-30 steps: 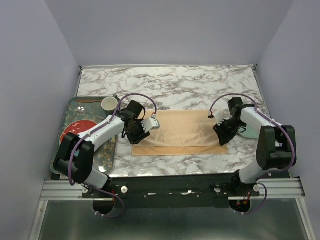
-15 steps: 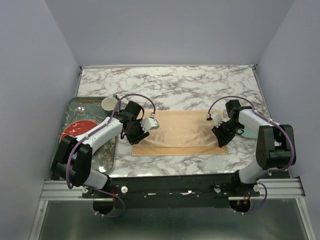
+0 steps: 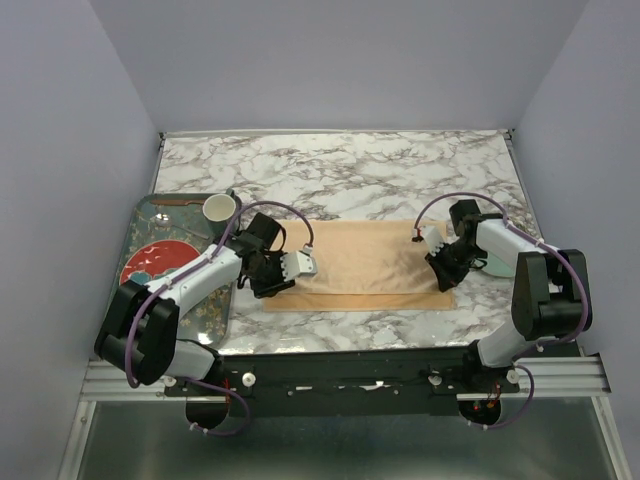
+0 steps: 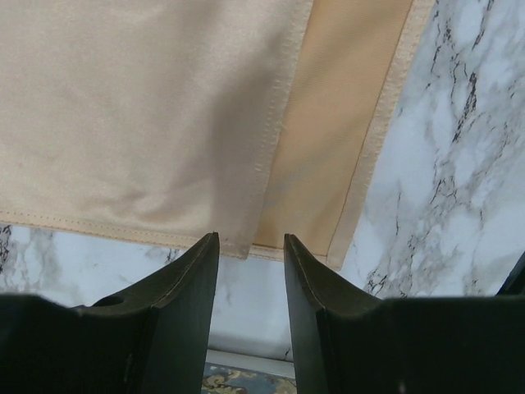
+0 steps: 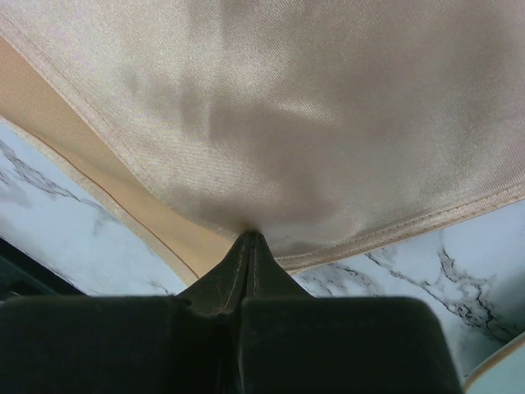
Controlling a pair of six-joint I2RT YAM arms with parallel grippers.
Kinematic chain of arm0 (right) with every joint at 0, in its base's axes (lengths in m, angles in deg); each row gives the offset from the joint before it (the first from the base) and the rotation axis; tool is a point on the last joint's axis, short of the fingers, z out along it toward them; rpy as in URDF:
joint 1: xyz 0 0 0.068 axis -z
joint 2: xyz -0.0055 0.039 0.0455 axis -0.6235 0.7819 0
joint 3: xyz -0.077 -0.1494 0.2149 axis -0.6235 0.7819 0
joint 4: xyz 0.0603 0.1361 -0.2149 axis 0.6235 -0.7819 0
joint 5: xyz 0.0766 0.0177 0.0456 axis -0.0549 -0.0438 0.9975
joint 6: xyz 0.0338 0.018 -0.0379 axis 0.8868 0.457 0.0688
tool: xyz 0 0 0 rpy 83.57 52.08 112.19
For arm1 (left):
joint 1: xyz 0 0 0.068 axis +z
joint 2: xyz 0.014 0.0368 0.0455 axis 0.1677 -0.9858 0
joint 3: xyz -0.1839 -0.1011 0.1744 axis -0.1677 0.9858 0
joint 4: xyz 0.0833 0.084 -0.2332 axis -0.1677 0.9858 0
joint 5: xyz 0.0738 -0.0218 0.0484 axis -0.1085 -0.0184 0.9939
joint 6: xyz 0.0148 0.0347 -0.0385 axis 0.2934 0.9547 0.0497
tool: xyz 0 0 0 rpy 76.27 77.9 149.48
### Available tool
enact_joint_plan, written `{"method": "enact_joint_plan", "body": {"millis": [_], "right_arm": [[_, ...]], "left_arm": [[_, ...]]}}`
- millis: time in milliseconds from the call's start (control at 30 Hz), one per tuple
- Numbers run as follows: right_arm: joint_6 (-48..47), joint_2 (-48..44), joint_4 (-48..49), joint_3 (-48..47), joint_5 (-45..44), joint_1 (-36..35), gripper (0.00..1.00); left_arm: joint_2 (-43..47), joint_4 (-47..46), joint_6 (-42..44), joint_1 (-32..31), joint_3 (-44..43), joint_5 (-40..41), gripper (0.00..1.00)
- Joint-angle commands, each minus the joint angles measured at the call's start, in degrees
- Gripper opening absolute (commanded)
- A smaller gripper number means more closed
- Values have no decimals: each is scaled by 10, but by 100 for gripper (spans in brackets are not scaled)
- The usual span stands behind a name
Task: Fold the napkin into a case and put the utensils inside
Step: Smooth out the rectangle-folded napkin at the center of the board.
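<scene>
The peach-orange napkin (image 3: 360,262) lies folded in a wide two-layer rectangle in the middle of the marble table; its lower layer shows past the upper one along the near edge (image 4: 328,156). My left gripper (image 3: 273,284) is at the napkin's near left corner and is open. Its fingertips (image 4: 212,243) straddle the corner of the upper layer (image 4: 243,243) without pinching it. My right gripper (image 3: 443,274) is at the napkin's right edge. It is shut (image 5: 250,238) on the hem of the upper layer, and the cloth (image 5: 312,123) bulges up from the tips. I cannot make out the utensils in any view.
A grey patterned tray (image 3: 135,225) sits at the left with a red plate (image 3: 150,265) and a white cup (image 3: 219,208) on it, close beside my left arm. A pale plate (image 3: 497,264) lies under my right forearm, its rim (image 5: 502,369) just right of the napkin.
My right gripper has closed on the napkin's right edge. My left gripper has moved toward the near edge and down to the napkin's near left corner and its jaws have narrowed a little.
</scene>
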Motion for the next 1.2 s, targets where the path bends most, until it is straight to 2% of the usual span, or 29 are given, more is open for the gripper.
{"method": "enact_joint_plan", "body": {"millis": [0, 33, 300, 400, 533, 633, 733, 767, 800, 867, 1167], "right_arm": [[-2, -5, -9, -4, 4, -6, 3], [-3, -5, -11, -7, 4, -6, 1], [-5, -4, -21, -16, 1, -6, 1], [-7, -12, -27, -21, 0, -6, 1], [-10, -25, -39, -28, 1, -6, 1], [-20, -32, -55, -29, 5, -7, 1], [-34, -53, -47, -14, 5, -7, 23], [-39, -56, -37, -7, 5, -7, 44], [-41, -60, -31, -2, 4, -10, 52], [-47, -61, -24, 7, 2, -15, 60], [-68, -51, 17, 39, -11, -36, 60]], "left_arm": [[10, -9, 44, -13, 22, -6, 45], [10, -11, 45, -14, 22, -5, 45], [-4, -31, 53, -35, 33, 25, 43], [-5, -32, 56, -38, 33, 32, 37], [5, -34, 51, -39, 30, 37, 21], [10, -26, 50, -38, 23, 33, 13], [12, -23, 42, -39, 18, 30, 4], [10, -23, 41, -39, 17, 30, 2], [10, -24, 37, -39, 15, 28, 0], [7, -28, 25, -38, 13, 28, 0], [-11, -27, -7, -37, -10, 19, 0]]}}
